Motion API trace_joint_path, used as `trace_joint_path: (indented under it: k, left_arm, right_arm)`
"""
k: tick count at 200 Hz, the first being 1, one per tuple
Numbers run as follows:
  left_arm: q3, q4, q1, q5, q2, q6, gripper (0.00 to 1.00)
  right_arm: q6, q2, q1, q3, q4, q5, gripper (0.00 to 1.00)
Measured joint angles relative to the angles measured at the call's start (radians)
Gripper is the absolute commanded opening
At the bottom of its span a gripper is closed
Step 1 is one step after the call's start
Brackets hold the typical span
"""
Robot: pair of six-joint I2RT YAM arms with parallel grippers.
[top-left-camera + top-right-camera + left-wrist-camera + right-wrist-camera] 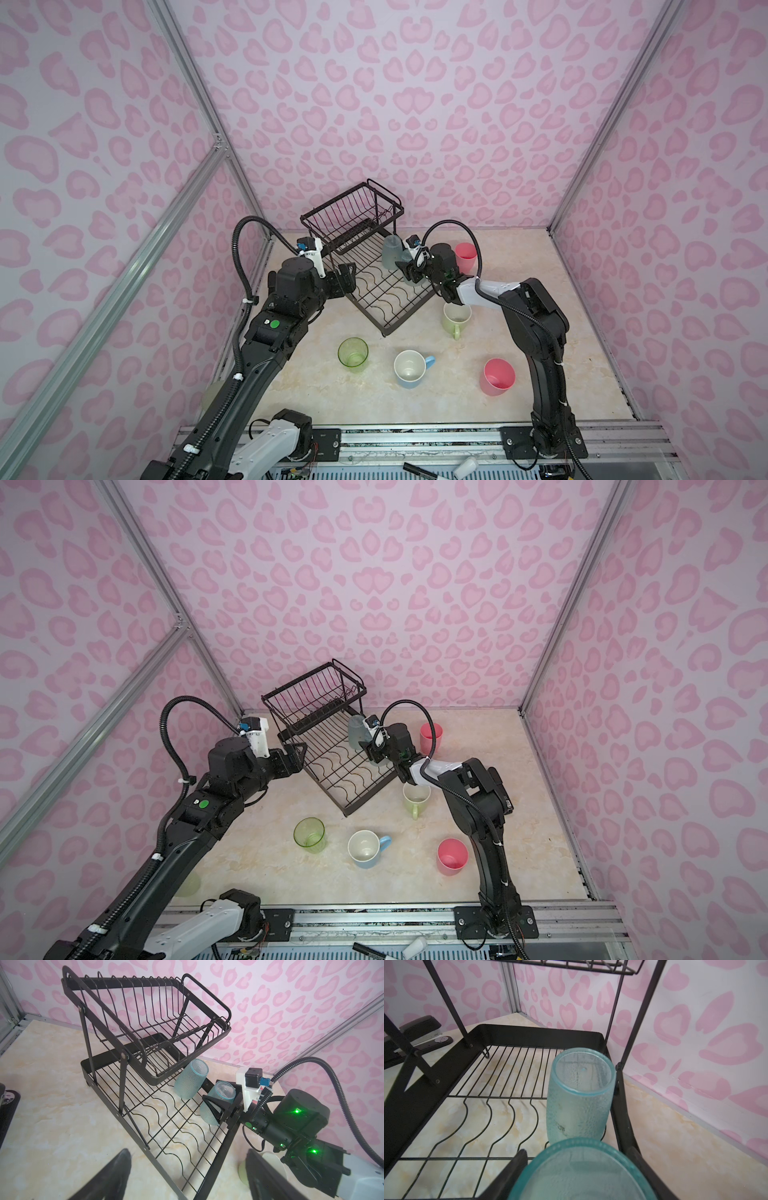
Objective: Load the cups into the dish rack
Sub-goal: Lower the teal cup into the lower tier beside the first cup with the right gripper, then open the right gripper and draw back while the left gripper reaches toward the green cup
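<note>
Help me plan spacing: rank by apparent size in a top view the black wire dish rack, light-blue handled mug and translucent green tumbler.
1. Black wire dish rack, by far largest.
2. Light-blue handled mug and translucent green tumbler: near alike, not ranked.

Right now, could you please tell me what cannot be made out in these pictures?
- Held tumbler: whether its lower end touches the rack; the right gripper covers it in the left wrist view, the bottom edge cuts it in the right wrist view.
- Pale green cup: mostly behind the left arm in a top view.
- Green handled mug: rim partly under the right arm.
</note>
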Motion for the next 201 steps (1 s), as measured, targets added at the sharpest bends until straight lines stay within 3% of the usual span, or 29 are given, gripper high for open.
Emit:
trace_joint_path:
  k: [78, 201]
  left_arm:
    - [-0.012, 0.001, 0.006, 0.000, 0.027, 0.001, 0.88]
    - [-0.023, 0.005, 0.010, 0.004, 0.039, 0.001, 0.87]
  right_arm:
    - [-0.019, 0.050, -0.003, 0.021, 0.058, 0.023, 0.66]
    - [-0.023, 0.037, -0.006, 0.000, 0.077, 0.042, 0.91]
